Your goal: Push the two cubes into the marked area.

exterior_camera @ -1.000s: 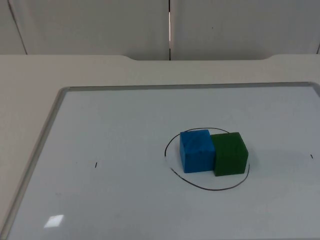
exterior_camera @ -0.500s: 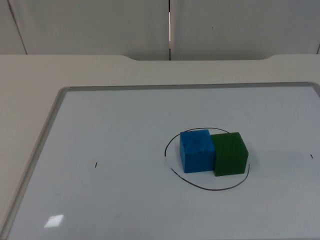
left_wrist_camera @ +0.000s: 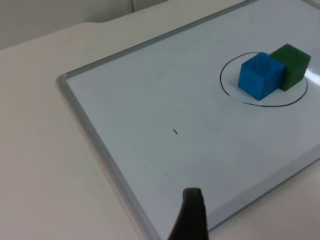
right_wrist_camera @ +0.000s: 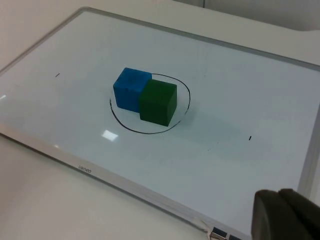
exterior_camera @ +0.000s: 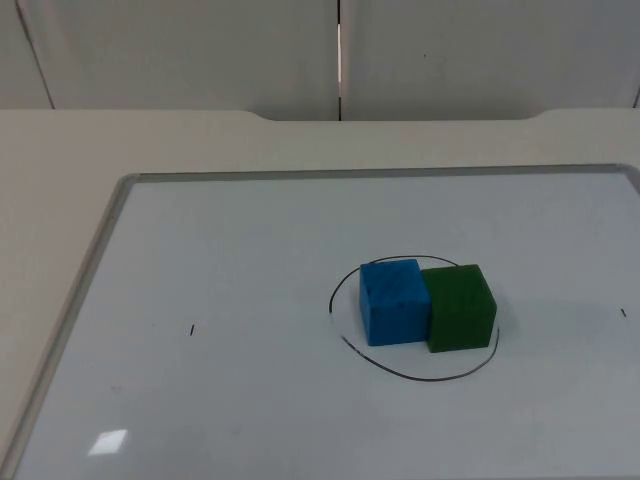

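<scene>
A blue cube (exterior_camera: 394, 301) and a green cube (exterior_camera: 460, 307) stand touching side by side on the whiteboard, both within the hand-drawn black circle (exterior_camera: 420, 379); the green cube's outer edge reaches the line. The left wrist view has the blue cube (left_wrist_camera: 260, 75), the green cube (left_wrist_camera: 292, 66) and the circle (left_wrist_camera: 225, 87) far ahead of my left gripper (left_wrist_camera: 190, 216), which hangs over the board's near edge. My right gripper (right_wrist_camera: 285, 216) is shut and empty, back beyond the board's frame, well away from the blue cube (right_wrist_camera: 131, 89) and green cube (right_wrist_camera: 158, 102).
The whiteboard's grey metal frame (exterior_camera: 100, 250) lies on the white table. Small black tick marks (exterior_camera: 191, 330) (exterior_camera: 623, 313) sit on the board left and right of the circle. The grey partition wall (exterior_camera: 200, 50) stands behind.
</scene>
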Available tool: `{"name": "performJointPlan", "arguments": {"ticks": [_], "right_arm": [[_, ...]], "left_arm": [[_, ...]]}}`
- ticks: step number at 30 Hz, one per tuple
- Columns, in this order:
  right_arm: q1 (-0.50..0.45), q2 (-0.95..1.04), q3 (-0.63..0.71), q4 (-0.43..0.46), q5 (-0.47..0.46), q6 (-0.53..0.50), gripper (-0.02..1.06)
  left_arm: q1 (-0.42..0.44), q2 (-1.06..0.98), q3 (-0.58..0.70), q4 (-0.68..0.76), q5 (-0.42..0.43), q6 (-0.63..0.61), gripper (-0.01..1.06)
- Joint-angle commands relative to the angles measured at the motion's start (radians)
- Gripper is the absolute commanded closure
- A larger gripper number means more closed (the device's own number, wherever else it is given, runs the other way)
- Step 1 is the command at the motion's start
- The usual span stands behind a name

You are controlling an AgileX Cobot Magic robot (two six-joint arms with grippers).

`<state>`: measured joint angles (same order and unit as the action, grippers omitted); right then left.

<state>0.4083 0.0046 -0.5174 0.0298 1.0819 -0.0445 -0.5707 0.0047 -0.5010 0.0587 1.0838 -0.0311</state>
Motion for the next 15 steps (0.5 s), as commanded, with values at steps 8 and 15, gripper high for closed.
{"name": "performJointPlan", "arguments": {"ticks": [8,15], "right_arm": [[-0.004,-0.005,0.001,-0.006,-0.002,0.004,1.05],[-0.004,-0.005,0.001,-0.003,-0.004,0.004,1.05]], "left_arm": [[0.003,-0.005,0.005,-0.001,-0.007,-0.001,0.38],[0.003,-0.005,0.005,-0.003,-0.007,-0.001,0.1]]}}
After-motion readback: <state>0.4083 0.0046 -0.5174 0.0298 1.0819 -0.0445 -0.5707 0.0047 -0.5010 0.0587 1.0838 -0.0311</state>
